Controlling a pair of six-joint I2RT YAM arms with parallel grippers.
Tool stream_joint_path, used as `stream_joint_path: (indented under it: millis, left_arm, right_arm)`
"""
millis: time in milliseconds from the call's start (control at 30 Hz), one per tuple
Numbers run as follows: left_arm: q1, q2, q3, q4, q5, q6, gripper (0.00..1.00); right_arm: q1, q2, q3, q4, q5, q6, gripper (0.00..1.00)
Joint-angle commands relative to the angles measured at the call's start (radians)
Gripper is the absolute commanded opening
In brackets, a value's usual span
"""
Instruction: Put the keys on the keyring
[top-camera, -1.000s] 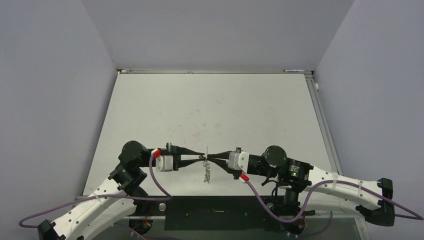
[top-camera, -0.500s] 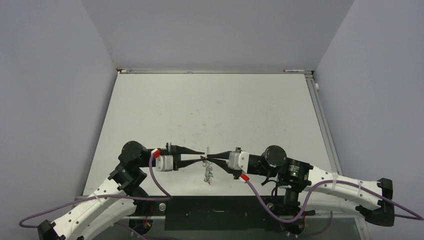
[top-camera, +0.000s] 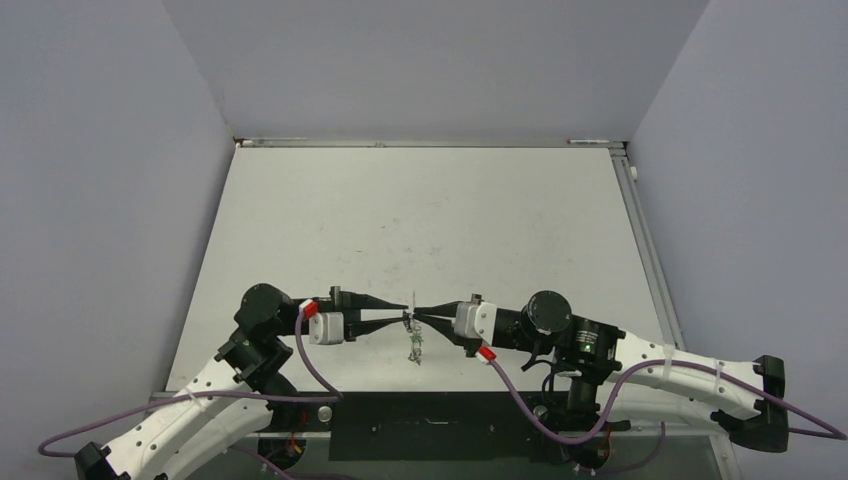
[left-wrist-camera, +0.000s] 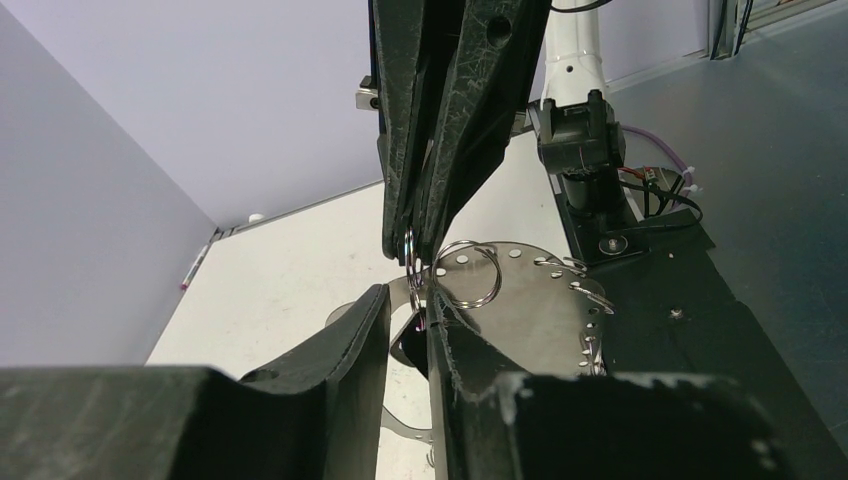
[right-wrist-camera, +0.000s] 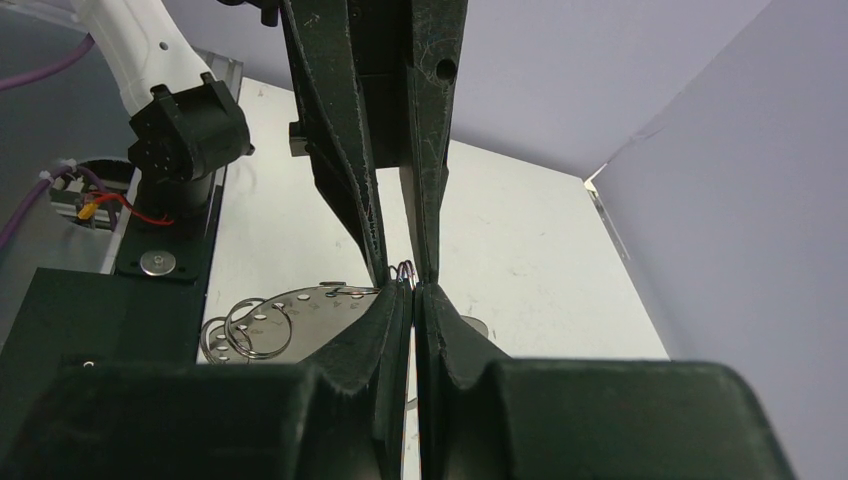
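My two grippers meet tip to tip above the near middle of the table. The keyring bundle (top-camera: 416, 346), with its green tag (top-camera: 421, 341), hangs just below them. My right gripper (right-wrist-camera: 413, 290) is shut on a small silver wire ring (right-wrist-camera: 405, 270). My left gripper (left-wrist-camera: 408, 296) has its jaws narrowly apart round a small black-headed key (left-wrist-camera: 417, 328) and the ring wire, and seems to pinch them. A larger silver split ring (left-wrist-camera: 466, 274) and a flat silver plate with holes (left-wrist-camera: 530, 310) hang beside it. The other keys are too small to make out.
The white table (top-camera: 430, 220) stretches behind the grippers, with grey walls on three sides. A black base plate (top-camera: 430, 425) with cables lies at the near edge between the arm bases.
Both grippers have stayed joined and still. The hanging bundle has swung a little to the right and sits a bit higher.
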Motion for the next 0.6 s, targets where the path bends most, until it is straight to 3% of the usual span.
stream_joint_path:
  millis: [0, 567]
  left_arm:
    - [0.005, -0.006, 0.003, 0.05, 0.004, -0.017, 0.17]
    - [0.006, 0.017, 0.013, 0.026, -0.03, -0.015, 0.13]
  right_arm:
    - [-0.007, 0.008, 0.044, 0.066, -0.001, 0.0, 0.05]
    - [-0.007, 0.024, 0.055, 0.082, -0.028, 0.007, 0.05]
